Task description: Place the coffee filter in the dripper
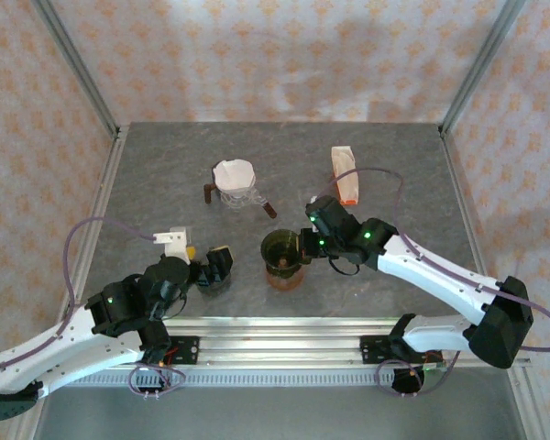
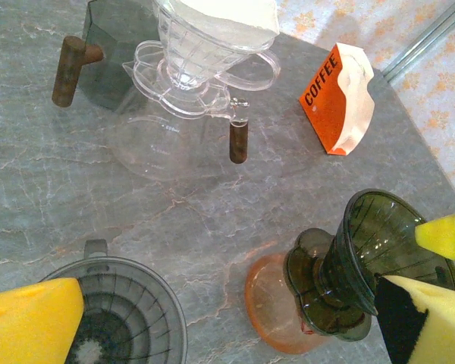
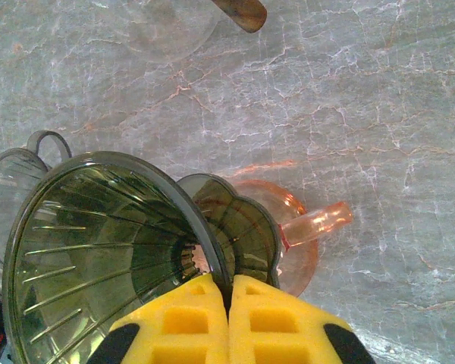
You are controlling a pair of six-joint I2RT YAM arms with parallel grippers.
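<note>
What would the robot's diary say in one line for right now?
right gripper: shut on green dripper rim | left gripper: open by grey dripper | white filter: in clear dripper | green dripper: empty

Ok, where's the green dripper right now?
Top view, table centre: the green dripper is tilted over the orange server, with the right claw pinching its rim.

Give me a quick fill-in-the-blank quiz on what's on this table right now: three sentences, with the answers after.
1. The right tool is shut on the rim of the centre dripper, which is dark ___.
2. The white filter sits in the far dripper, whose walls are ___.
3. The orange bag carries the printed word ___.

Answers: green; clear; COFFEE
</note>
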